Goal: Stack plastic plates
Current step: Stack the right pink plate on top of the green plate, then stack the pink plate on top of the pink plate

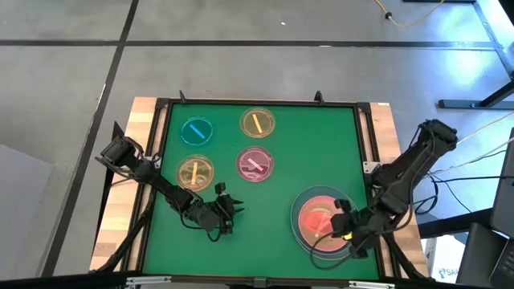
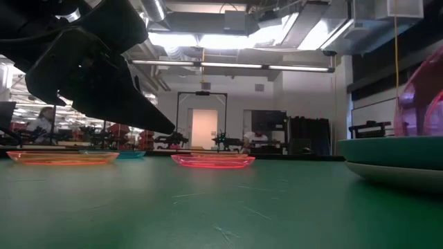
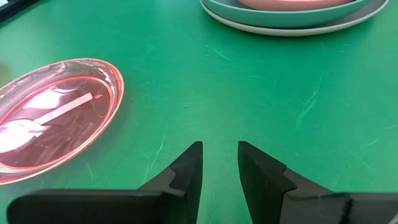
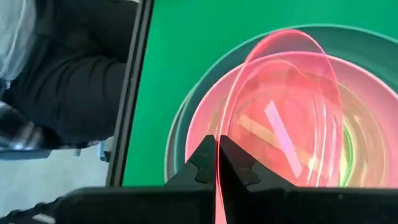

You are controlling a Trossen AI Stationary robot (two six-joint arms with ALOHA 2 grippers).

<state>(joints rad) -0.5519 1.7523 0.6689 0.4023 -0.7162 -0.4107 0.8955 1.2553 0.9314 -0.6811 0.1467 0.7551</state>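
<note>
Small pink plate (image 4: 283,124) – thin, light, slippery – is pinched at its rim by the right pincer (image 4: 217,163); left pincer (image 3: 219,163) waits, slightly open, empty.

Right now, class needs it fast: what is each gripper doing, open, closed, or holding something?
Left gripper: open, holding nothing, over bare green mat.
Right gripper: closed on the rim of a small pink plate, tilted above the plate stack.

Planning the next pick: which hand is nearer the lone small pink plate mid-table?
Left. The left hand sits just short of the small pink plate, empty. The right hand is over the stack, pinching another pink plate.
</note>
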